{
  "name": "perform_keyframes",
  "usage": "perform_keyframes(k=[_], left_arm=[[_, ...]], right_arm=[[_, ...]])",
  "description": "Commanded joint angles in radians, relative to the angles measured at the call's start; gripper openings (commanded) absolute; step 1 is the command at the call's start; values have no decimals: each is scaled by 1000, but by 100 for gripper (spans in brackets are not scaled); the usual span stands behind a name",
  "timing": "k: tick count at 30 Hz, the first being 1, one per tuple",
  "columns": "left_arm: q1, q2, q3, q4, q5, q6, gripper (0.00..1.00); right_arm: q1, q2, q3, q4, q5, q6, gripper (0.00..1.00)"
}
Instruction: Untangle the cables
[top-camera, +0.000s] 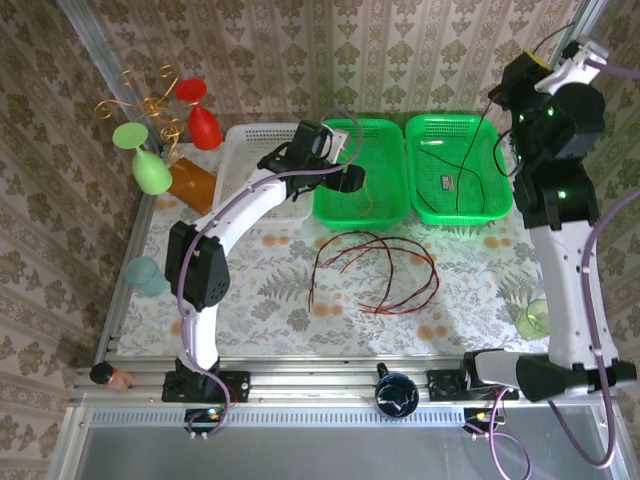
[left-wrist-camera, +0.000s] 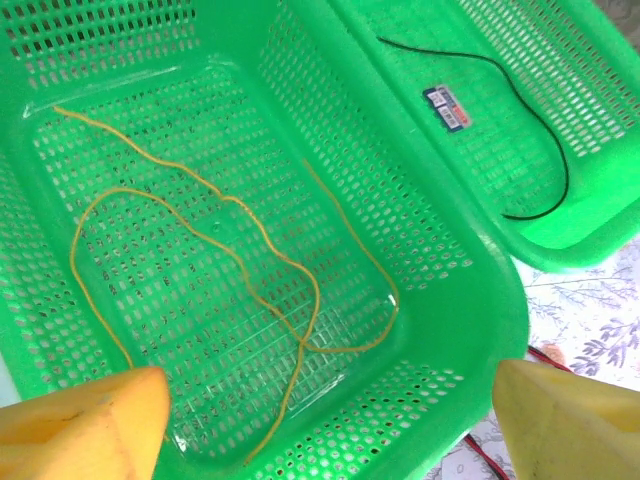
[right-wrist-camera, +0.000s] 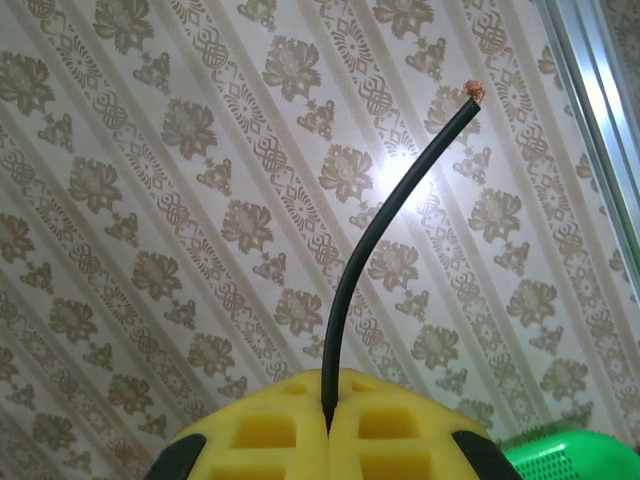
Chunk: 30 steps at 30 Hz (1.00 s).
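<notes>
Worktop (top-camera: 270, 290): 2 green baskets side by side at the far edge, with 1 white basket (top-camera: 240, 140) on their left.

Left green basket (top-camera: 330, 215): yellow-olive cable (left-wrist-camera: 230, 200), looped and crossing itself on the floor; cannot tell whether it is 1 strand or 2.

Right green basket (top-camera: 500, 212): 1 black cable (right-wrist-camera: 345, 275) and 1 small label (left-wrist-camera: 445, 107). The cable rises out of the basket to the raised right tool (right-wrist-camera: 328, 420), whose pads are pressed together, pinching it near its bare copper tip.

Left tool (left-wrist-camera: 320, 420): fingers spread wide, nothing between them, hovering over the left green basket.

Red cables (top-camera: 372, 237): overlapping loops on the worktop just in front of the baskets; strand count not resolvable.
</notes>
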Motion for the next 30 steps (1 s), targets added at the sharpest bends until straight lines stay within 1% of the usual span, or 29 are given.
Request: perform_keyframes(k=[1, 6, 8, 13, 17, 20, 22, 24, 27, 30], left_arm=[[19, -71, -60, 58, 20, -35, 85], [33, -150, -155, 57, 14, -33, 85], [36, -182, -201, 67, 8, -33, 85], [47, -250, -321, 115, -2, -54, 85], [53, -275, -369, 128, -2, -68, 85], [56, -288, -394, 134, -1, -73, 85], [58, -293, -406, 134, 2, -76, 85], [57, -296, -414, 134, 5, -80, 85], [57, -306, -425, 130, 6, -85, 85], [57, -322, -441, 127, -6, -88, 85]], right_arm=[[-5, 76, 72, 59, 21, -70, 0], [-5, 221, 138, 108, 83, -164, 0], [-13, 272, 154, 124, 90, -195, 0], [-66, 370, 130, 119, 88, -100, 0], [-71, 409, 31, 106, 105, -66, 0], [-71, 447, -47, 52, 126, -19, 0], [-71, 498, -73, 0, 155, 27, 0], [-73, 559, -91, -7, 157, 37, 0], [-79, 678, -35, -84, 169, 61, 0], [-85, 797, 66, -180, 167, 65, 0]])
